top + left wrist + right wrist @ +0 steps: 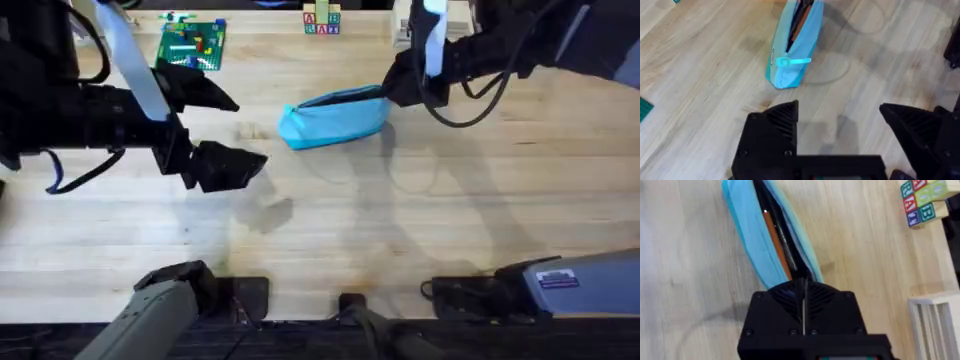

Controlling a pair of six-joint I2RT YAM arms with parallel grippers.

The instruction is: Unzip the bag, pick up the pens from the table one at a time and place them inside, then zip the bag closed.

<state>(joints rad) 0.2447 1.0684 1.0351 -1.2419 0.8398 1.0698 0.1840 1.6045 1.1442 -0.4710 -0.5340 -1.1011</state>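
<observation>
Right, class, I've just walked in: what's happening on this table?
Two robot arms are working on a light blue bag lying on the table. The right gripper, jaws shut, pinches the bag's end. The bag is unzipped, with pens inside. The left gripper hangs beside it, jaws open and empty.

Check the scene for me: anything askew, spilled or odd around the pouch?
Nothing spilled or damaged. The light blue pouch lies on the table with its zip open, pens inside. The right gripper is shut at one end; the left gripper is open, apart.
</observation>
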